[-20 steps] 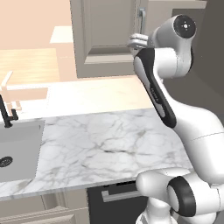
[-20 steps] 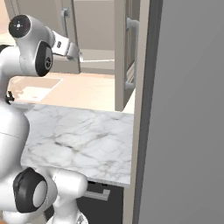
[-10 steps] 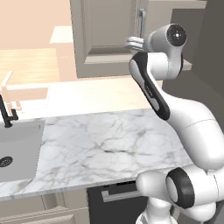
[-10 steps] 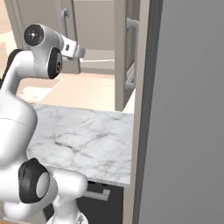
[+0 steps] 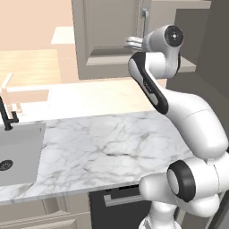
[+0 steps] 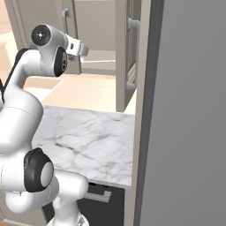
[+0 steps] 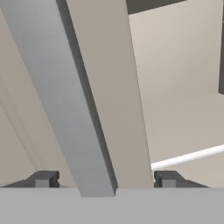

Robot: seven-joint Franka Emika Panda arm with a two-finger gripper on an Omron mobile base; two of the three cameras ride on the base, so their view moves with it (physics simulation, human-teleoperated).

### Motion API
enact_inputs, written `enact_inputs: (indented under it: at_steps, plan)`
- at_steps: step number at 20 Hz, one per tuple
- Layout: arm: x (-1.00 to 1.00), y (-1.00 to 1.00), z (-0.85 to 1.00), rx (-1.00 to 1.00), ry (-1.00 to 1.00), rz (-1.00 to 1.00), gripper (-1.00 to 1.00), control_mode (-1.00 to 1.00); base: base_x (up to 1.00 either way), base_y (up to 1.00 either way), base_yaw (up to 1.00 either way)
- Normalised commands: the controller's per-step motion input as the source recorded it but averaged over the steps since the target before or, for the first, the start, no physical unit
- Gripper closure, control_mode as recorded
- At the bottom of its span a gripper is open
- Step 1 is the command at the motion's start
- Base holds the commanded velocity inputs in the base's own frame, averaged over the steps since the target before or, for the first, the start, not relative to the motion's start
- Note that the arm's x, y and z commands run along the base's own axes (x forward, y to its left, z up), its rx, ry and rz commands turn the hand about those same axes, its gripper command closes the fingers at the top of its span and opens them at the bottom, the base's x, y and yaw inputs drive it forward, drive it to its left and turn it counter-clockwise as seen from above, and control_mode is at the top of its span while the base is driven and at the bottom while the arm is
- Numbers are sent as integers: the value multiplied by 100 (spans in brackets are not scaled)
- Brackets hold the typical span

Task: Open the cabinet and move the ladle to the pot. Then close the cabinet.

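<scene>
The cabinet hangs above the counter with its left door closed. Its right door stands swung out, edge-on in the right base view. My gripper is raised to the lower end of the left door's silver bar handle. In the hand view that handle runs slantwise between my two fingertips, which stand apart on either side of it. The gripper is open around the bar, with gaps on both sides. The ladle lies in the open cabinet and the pot is out of view.
A white marble counter lies below the arm, with a sink and black faucet at its left end. A tall dark grey unit rises close on the right. The open right door's handle projects over the counter.
The arm's upper joints have swung leftward and down while the hand has stayed at the cabinet handle, edging slightly left.
</scene>
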Motion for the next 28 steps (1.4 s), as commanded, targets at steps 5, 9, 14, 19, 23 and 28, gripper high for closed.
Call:
enact_inputs:
  at_steps: [5, 9, 14, 19, 23, 28]
  plan:
    - [47, 2, -2, 0, 0, 1, 100, -100, 0, 0, 0]
    - [12, 36, -5, 0, -1, 3, 100, -100, 0, 0, 0]
    - [-14, 85, 0, -1, -1, 4, 100, -100, 0, 0, 0]
    - [-65, 100, 0, -4, -1, 3, 100, -100, 0, 0, 0]
    - [-92, 99, 0, -4, 0, 3, 100, -100, 0, 0, 0]
    - [-100, 96, 0, -1, 0, 3, 100, -100, 0, 0, 0]
